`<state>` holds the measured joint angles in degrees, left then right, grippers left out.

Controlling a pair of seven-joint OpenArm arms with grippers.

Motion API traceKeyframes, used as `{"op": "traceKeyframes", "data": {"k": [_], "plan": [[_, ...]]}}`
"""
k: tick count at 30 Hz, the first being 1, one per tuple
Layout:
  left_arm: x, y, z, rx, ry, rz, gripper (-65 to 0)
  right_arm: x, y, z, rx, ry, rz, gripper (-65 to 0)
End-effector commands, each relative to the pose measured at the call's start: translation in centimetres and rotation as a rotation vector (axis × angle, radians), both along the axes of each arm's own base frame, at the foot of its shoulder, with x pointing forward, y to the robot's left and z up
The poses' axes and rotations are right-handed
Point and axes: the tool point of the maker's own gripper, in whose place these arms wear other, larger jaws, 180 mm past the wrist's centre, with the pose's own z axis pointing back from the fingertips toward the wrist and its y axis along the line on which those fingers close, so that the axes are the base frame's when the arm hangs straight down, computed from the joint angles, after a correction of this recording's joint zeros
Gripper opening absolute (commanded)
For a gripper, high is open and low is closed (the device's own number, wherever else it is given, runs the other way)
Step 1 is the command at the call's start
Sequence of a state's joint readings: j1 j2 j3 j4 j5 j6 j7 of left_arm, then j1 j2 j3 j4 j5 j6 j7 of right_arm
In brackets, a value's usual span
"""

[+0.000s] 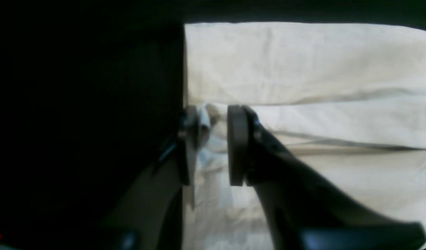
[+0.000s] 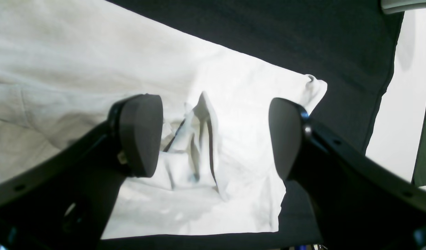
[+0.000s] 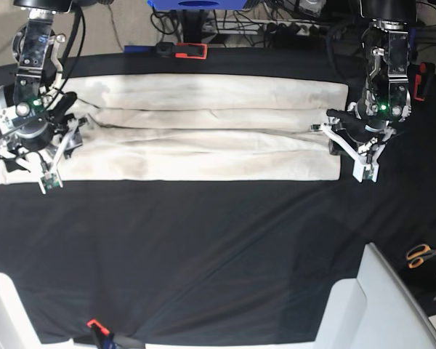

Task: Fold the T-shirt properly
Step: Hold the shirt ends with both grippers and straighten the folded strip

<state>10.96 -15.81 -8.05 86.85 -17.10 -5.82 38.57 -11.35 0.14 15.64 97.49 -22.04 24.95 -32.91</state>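
Note:
The cream T-shirt (image 3: 203, 138) lies folded lengthwise into a long band across the black table, with its folds running side to side. My left gripper (image 3: 349, 149) is at the band's right end. In the left wrist view its jaws (image 1: 214, 111) stand a little apart over the T-shirt (image 1: 303, 62) edge, with a scrap of cloth against one finger (image 1: 192, 139). My right gripper (image 3: 58, 156) is at the band's left end. It is wide open (image 2: 213, 118), and a pinched-up peak of the T-shirt (image 2: 77, 62) stands loose between its pads.
A black cloth (image 3: 203, 247) covers the table. Orange-handled scissors (image 3: 421, 254) lie at the far right edge. White panels (image 3: 378, 305) stand at the front right corner. A red and black clamp (image 3: 182, 49) sits at the table's back edge.

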Motion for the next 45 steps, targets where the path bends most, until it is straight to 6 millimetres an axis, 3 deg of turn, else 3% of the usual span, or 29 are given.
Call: {"op": "traceKeyframes", "data": {"k": [1,8,11,16,17,20,25,30,38,45], "plan": [[1.5,-0.3,1.8,-0.005,-0.069,-0.007,-46.2,0.7,-0.2,1.0,-0.009,-0.039,0.004,-19.8],[4.4,-2.7,5.9,-0.037,-0.196,-0.034,-36.9,0.2,-0.2,0.6,-0.009,-0.025,0.006,-19.8],[4.8,-3.8,6.2,-0.061,-0.191,-0.033,-36.4,0.0,-0.2,0.4,-0.009,-0.019,0.006,-19.8],[3.5,-4.0,4.1,-0.073,-0.127,-0.019,-39.2,-0.4,-0.2,0.2,-0.009,-0.012,0.006,-19.8],[3.0,-3.6,3.3,-0.074,-0.106,-0.004,-43.4,-0.4,-0.2,0.2,-0.009,-0.012,0.006,-19.8],[2.0,-3.1,1.7,-0.075,-0.059,0.012,-65.0,-0.4,-0.2,0.2,-0.009,-0.012,0.006,-19.8],[1.1,-2.6,-0.2,-0.081,-0.008,0.033,-65.0,-0.4,-0.2,0.2,-0.009,-0.010,0.006,-19.8],[1.6,-2.7,0.1,-0.090,-0.082,0.040,-65.0,-0.4,-0.2,0.2,-0.009,-0.010,0.004,-19.8],[0.1,-2.2,-1.9,-0.087,-0.023,0.057,-65.0,-0.4,-0.2,0.2,-0.009,-0.010,0.004,-19.8],[0.2,-1.9,-2.1,-0.088,-0.055,0.066,-65.0,-0.5,-0.3,0.2,-0.010,-0.010,0.001,-19.8]]}}
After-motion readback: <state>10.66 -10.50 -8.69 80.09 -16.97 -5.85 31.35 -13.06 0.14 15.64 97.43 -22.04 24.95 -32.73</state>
